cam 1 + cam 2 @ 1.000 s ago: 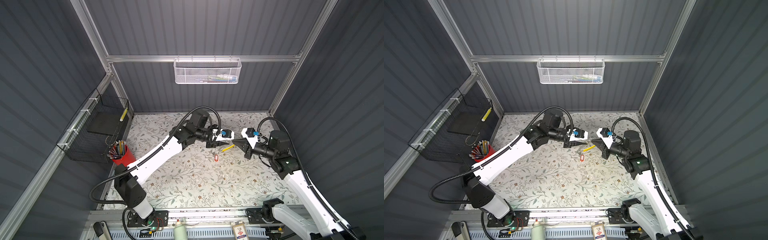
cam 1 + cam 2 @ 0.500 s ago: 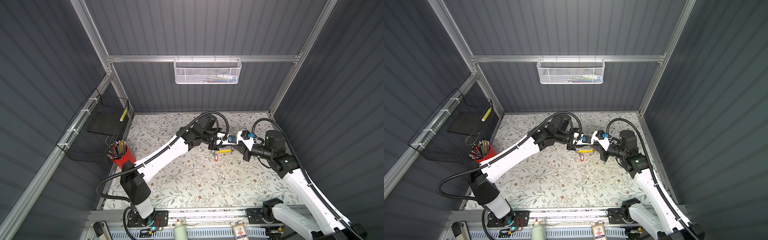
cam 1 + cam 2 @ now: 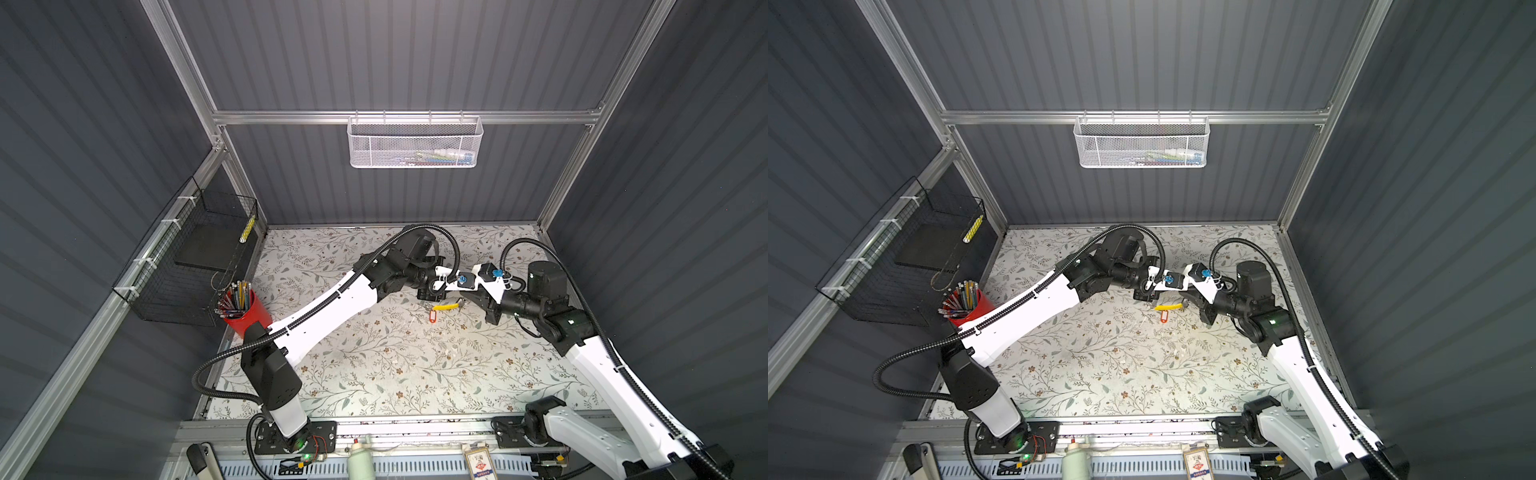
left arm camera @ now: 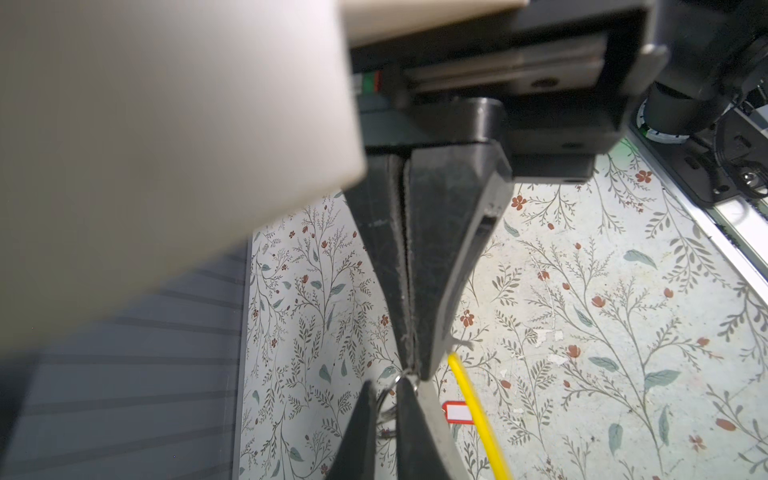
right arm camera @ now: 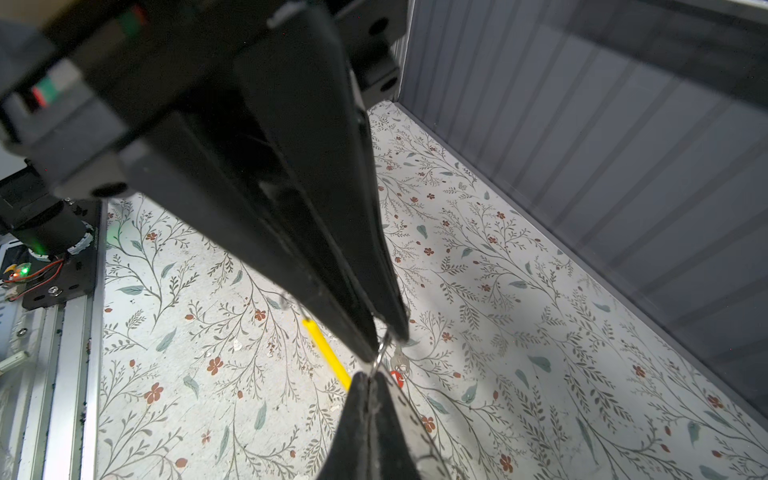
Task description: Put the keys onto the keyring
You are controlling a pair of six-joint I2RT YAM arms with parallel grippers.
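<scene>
In both top views my two grippers meet tip to tip above the floral table. The right gripper (image 3: 464, 297) (image 5: 371, 376) is shut on the thin grey wire of the keyring (image 5: 381, 351). The ring's yellow segment (image 3: 445, 306) (image 4: 478, 415) hangs out beside the jaws. My left gripper (image 3: 454, 296) (image 4: 388, 384) faces it, its jaws a narrow gap apart with the ring's wire between them. One of the keys (image 5: 400, 361) lies on the table just below, with its red tag (image 3: 432, 316) (image 4: 457, 412).
A red cup of pencils (image 3: 246, 309) stands at the table's left edge below a black wire basket (image 3: 195, 257). A white mesh basket (image 3: 415, 143) hangs on the back wall. The right wall runs close behind the right arm.
The two grippers have come together from either side. The keyring moved a little left with the right gripper. The left jaws have narrowed around the ring's wire. The red-tagged key stayed put.
</scene>
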